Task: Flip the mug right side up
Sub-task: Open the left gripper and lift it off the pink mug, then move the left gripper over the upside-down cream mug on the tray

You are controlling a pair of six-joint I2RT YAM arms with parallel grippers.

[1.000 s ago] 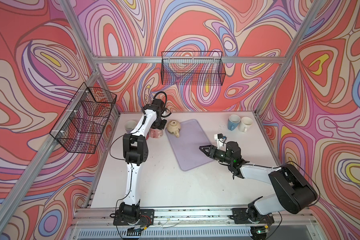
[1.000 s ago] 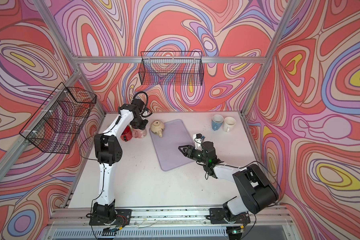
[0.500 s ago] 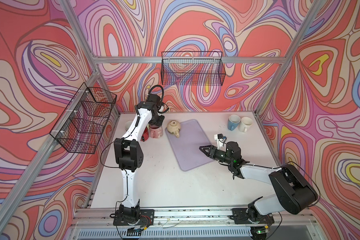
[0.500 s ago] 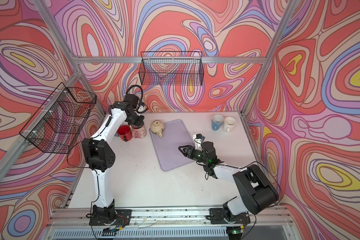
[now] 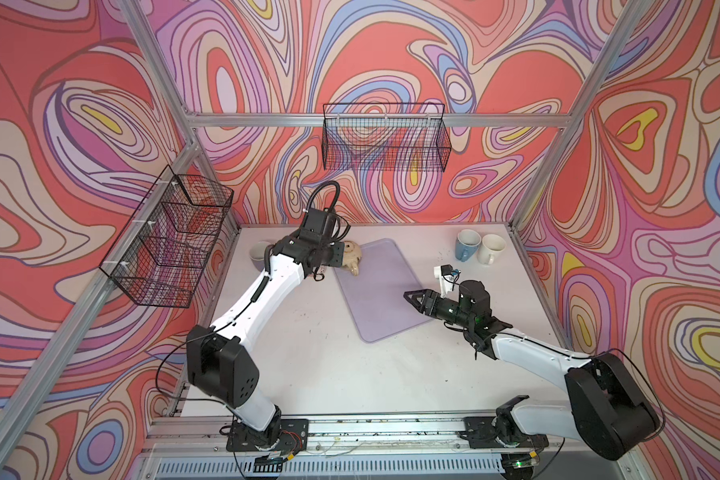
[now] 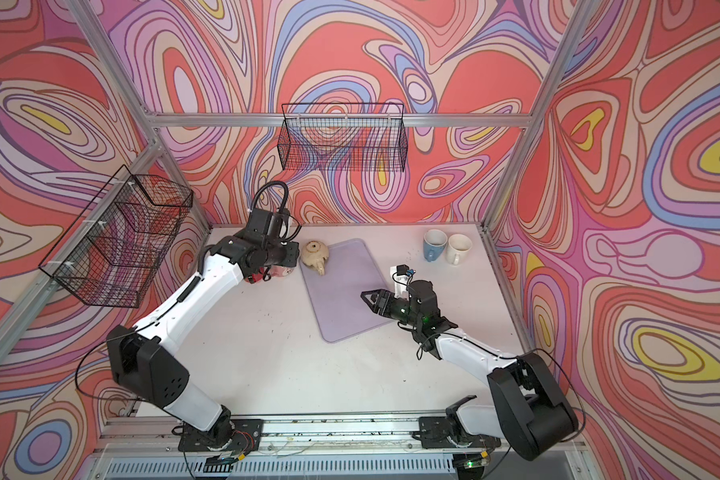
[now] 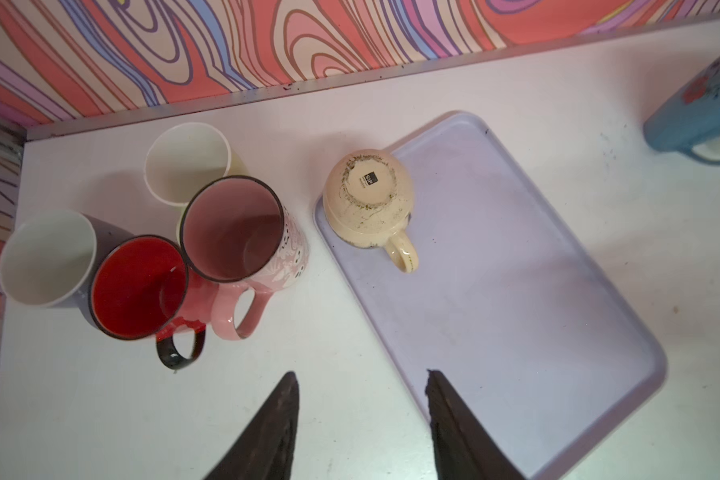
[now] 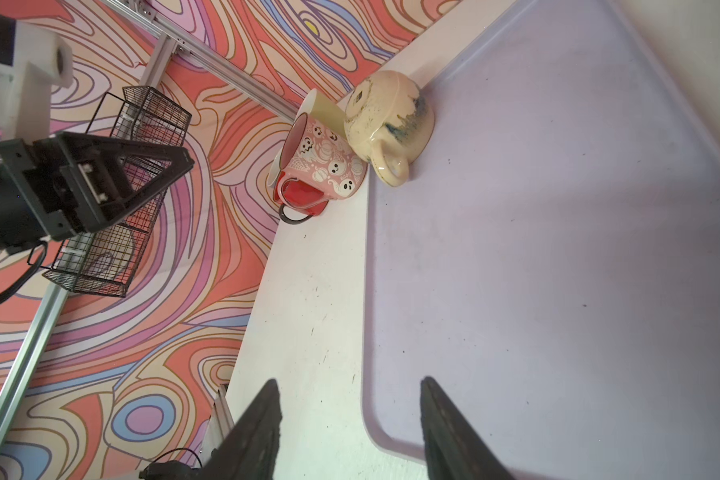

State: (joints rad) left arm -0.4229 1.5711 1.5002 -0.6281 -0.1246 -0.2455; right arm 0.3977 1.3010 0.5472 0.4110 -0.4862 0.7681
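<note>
The cream mug [image 7: 368,199] stands upside down on the far left corner of the lilac tray [image 7: 516,291], base up and handle toward the front. Both top views show the mug [image 5: 352,259] [image 6: 316,255], and the right wrist view shows it [image 8: 385,120] too. My left gripper [image 7: 360,374] hangs open and empty above the table, between the mug cluster and the tray's left edge, short of the cream mug. My right gripper [image 5: 408,296] [image 8: 350,380] is open and empty, low over the tray's near right side [image 5: 383,299].
Upright mugs cluster left of the tray: pink [image 7: 242,232], red [image 7: 142,286], and two white-lined cups [image 7: 188,162] [image 7: 46,257]. A blue mug [image 5: 466,245] and a white mug [image 5: 491,248] stand at the back right. Wire baskets [image 5: 385,141] [image 5: 171,237] hang on the walls.
My left gripper has lifted off the pink mug, shifted right toward the cream mug, and its jaws have spread apart. The right arm's elbow has swung outward, its gripper moving only slightly.
</note>
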